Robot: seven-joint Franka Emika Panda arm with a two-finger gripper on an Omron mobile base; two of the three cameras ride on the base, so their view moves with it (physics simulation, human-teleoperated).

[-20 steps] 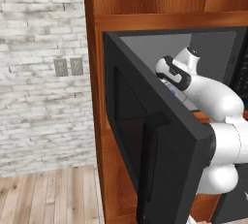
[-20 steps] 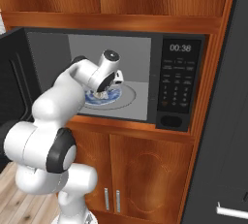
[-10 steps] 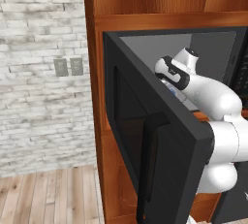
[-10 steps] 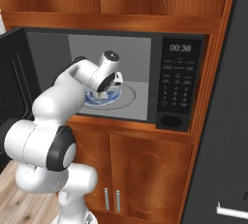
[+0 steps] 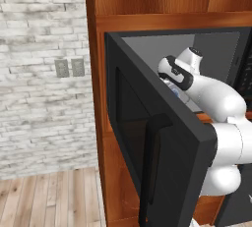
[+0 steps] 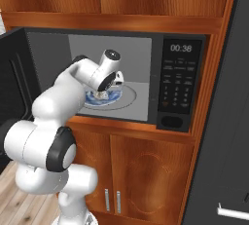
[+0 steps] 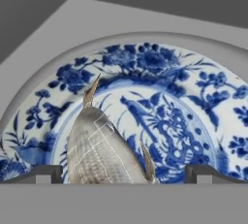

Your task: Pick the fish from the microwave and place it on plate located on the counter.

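The microwave [image 6: 146, 80] stood black and boxy, its door [image 5: 162, 152] swung wide open, its panel at 3 o'clock. Inside, the fish [image 7: 104, 152], grey-silver and scaled, lay on a blue-patterned dish [image 7: 193, 102], toward 7 o'clock of it in the hand view.

"00:38" on the microwave [image 6: 121, 78] display [image 6: 181, 48]

The pale grey floor of the microwave [image 6: 141, 103] is seen carrying a blue-patterned dish [image 7: 193, 121]. The fish [image 7: 99, 152] is laid directly on that dish.
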